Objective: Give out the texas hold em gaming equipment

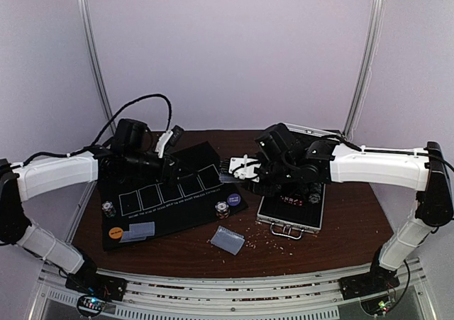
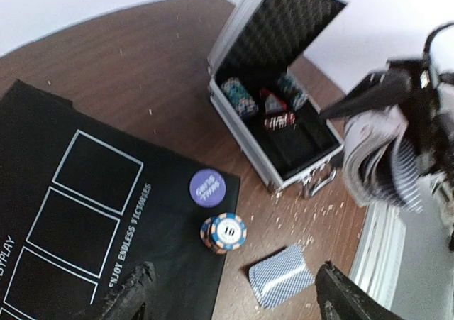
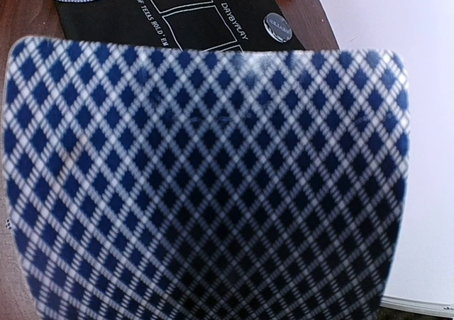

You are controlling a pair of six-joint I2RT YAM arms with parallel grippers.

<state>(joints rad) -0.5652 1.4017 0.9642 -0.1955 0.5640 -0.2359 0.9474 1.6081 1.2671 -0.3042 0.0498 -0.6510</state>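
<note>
The brown wooden counter point(image 1: 340, 224) carries a black felt mat point(image 1: 188, 165) printed with a row of white card outlines, and just right of it stands a silver aluminium case point(image 2: 245, 118), lid up, its black-lined tray holding rows of chips. The right arm reaches over the case, and the right fingers point(image 1: 245, 165) are clamped on a deck of playing cards point(image 3: 206, 178), held in the air above the gap between case and mat; its blue-and-white diamond back fills nearly the whole right wrist view (the left wrist view shows the deck bowed). The left arm hangs over the far part of the mat, and the left fingers point(image 2: 131, 295) are spread wide with nothing between them. Below them, a small pile of cards point(image 2: 281, 274) lies face down on the bare counter just off the mat's near right corner. A second small pile point(image 1: 140, 230) lies on the mat's near left corner, just beside an orange button disc point(image 1: 113, 230). One stack of striped poker chips point(image 2: 223, 233) stands on the mat near its right edge, with a purple button disc point(image 2: 208, 188) close by, apart from it. Another chip stack point(image 1: 108, 208) stands near the mat's left edge. A grey button disc point(image 3: 278, 26) lies at a corner of the mat.
</note>
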